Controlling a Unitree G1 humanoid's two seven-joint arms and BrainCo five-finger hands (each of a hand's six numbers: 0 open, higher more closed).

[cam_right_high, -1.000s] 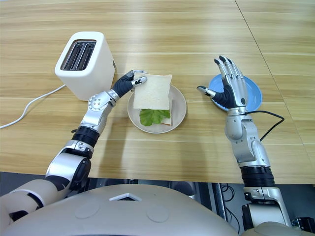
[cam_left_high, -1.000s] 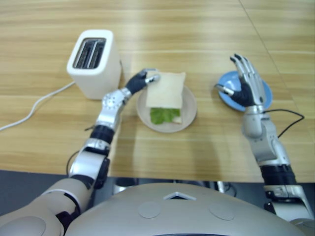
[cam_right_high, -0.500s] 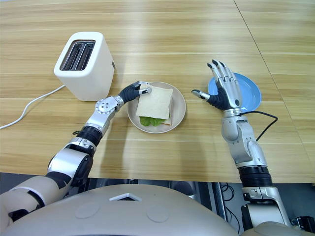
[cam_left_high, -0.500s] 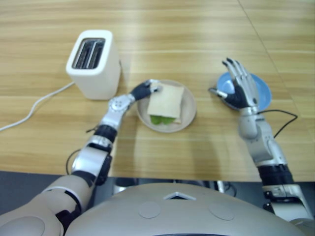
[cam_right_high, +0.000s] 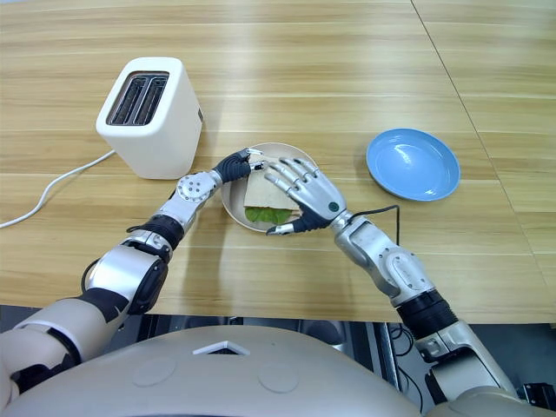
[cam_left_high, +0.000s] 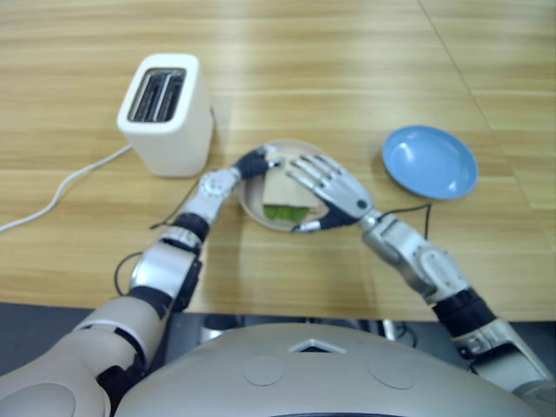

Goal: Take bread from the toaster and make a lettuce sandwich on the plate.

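A beige plate (cam_right_high: 229, 201) sits in the table's middle with a sandwich on it: a white bread slice (cam_right_high: 262, 193) on top and green lettuce (cam_right_high: 259, 214) poking out at the near edge. My left hand (cam_right_high: 236, 165) rests at the plate's left rim, its fingers pinched on the top slice's far-left corner. Spread flat with straight fingers, my right hand (cam_right_high: 306, 191) lies over the sandwich's right side and hides that part. The white toaster (cam_right_high: 149, 113) stands upright to the left, both slots dark.
A blue plate (cam_right_high: 413, 163) lies to the right with nothing on it. The toaster's white cord (cam_right_high: 52, 189) trails off to the left edge. A thin black cable (cam_right_high: 380, 210) runs along my right wrist.
My left hand lowered the top slice onto the lettuce and stays at its corner. My right hand swung left from above the blue plate and now lies over the sandwich.
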